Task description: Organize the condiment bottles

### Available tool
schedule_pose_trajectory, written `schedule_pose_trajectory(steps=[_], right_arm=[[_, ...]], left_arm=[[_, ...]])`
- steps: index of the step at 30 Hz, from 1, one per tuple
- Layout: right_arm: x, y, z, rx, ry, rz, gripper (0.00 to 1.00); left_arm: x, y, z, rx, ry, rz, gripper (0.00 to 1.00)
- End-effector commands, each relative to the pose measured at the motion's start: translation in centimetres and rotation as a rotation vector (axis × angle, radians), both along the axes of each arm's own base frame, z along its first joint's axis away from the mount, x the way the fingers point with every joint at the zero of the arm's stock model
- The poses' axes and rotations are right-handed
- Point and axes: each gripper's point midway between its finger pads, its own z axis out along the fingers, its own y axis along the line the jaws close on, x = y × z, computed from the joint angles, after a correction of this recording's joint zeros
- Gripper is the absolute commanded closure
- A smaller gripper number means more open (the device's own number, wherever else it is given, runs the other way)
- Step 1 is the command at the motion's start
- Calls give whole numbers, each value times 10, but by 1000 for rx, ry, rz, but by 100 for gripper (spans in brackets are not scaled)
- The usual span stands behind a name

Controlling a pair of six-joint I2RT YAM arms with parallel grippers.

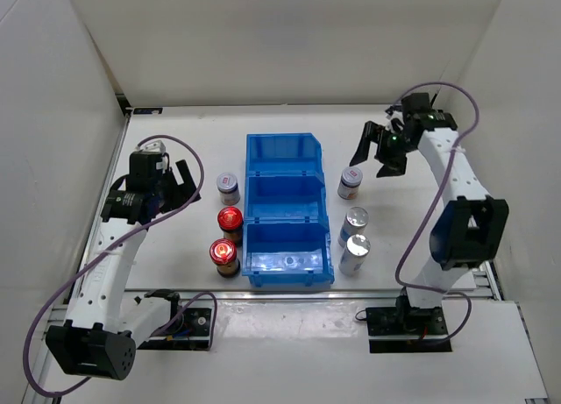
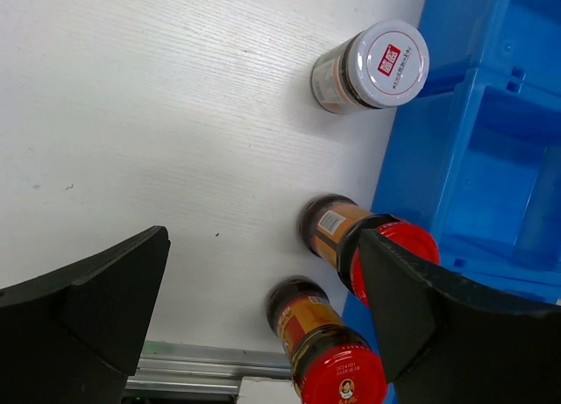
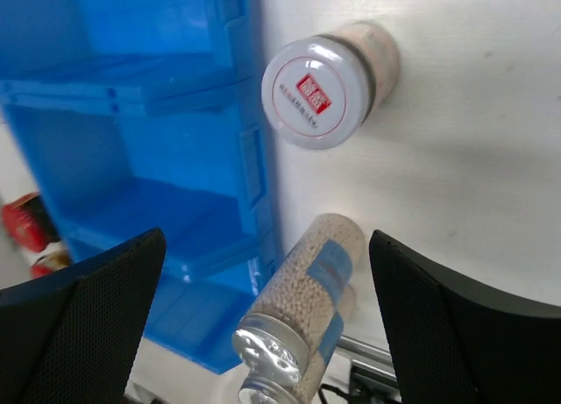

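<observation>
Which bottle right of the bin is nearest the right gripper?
The short white grey-lidded bottle beside the right gripper; both silver-capped bottles stand farther off.

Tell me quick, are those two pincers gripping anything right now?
Left pincer: open, holding nothing.
Right pincer: open, holding nothing.

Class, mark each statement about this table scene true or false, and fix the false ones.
1. Both red-capped bottles stand left of the blue bin. True.
2. The bin has two compartments. False: it has three.
3. One white bottle stands on each side of the bin. True.
4. The left hand is open and empty. True.
5. The right hand grips a white bottle. False: the right hand is open and empty.
</observation>
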Motion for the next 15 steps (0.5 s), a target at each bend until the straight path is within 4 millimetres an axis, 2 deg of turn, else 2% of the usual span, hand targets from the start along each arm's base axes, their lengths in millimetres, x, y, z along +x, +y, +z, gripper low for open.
schedule_pose_trajectory(steps=[1, 2, 4, 5, 6, 7, 8, 10, 11, 15], right_arm=[[22, -17, 23, -230, -80, 3, 0], [20, -12, 31, -285, -86, 14, 0], [30, -19, 49, -399, -181, -36, 0], [32, -23, 40, -425, -162, -132, 0], [32, -25, 36, -381, -135, -170, 0], [29, -11, 28, -264, -87, -103, 0], [33, -10, 28, -142, -82, -59, 0], [29, 8, 26, -1, -54, -8, 0], [32, 0, 23, -44, -53, -42, 0], [34, -8, 9, -209, -51, -56, 0]], left_arm=[[3, 0, 7, 1, -41, -12, 0], [2, 0, 6, 2, -31, -12, 0], [-1, 0, 4, 2, -33, -12, 0], [-1, 2, 4, 8, -34, -5, 0], [-1, 2, 4, 8, -34, -5, 0], [-1, 4, 7, 15, -43, 2, 0], [-1, 4, 7, 21, -44, -4, 0], [-1, 4, 7, 21, -44, -4, 0], [-1, 4, 7, 21, -44, -4, 0], [-2, 4, 6, 41, -44, -20, 0]])
